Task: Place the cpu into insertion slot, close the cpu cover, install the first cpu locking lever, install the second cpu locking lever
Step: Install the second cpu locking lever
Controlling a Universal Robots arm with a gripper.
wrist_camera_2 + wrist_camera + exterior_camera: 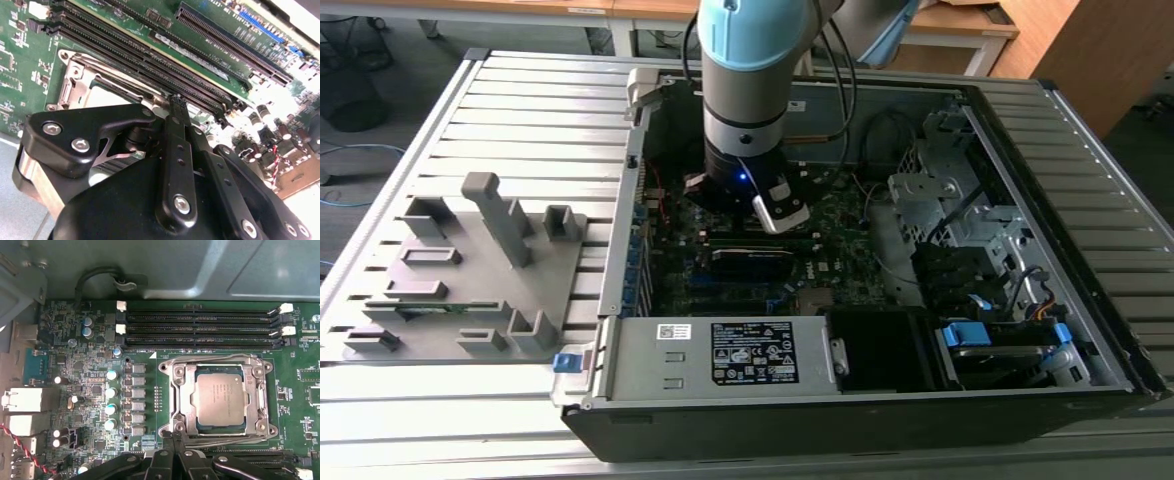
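Observation:
In the first wrist view the cpu point(220, 397), a grey metal square, lies flat in the insertion slot point(197, 427) on the green motherboard. The silvery cpu cover point(182, 395) lies down around it as a frame. One thin wire lever point(215, 359) runs along the side by the memory slots, and another point(235, 439) runs along the opposite side. I cannot tell whether either is hooked. My gripper point(176, 436) is shut with nothing visible between its fingers, its tips at the socket corner by the second lever. The second wrist view shows the shut gripper point(176, 100) beside the cover point(70, 92). In the exterior view my gripper point(774, 215) is down inside the computer case.
Long black memory slots point(200, 330) run close beside the socket, with capacitors point(111, 392) on its other side. The case walls point(1014, 160), drive cage point(947, 200) and power supply point(720, 355) surround the arm. A grey fixture plate point(467, 270) lies on the slatted table at the exterior view's left.

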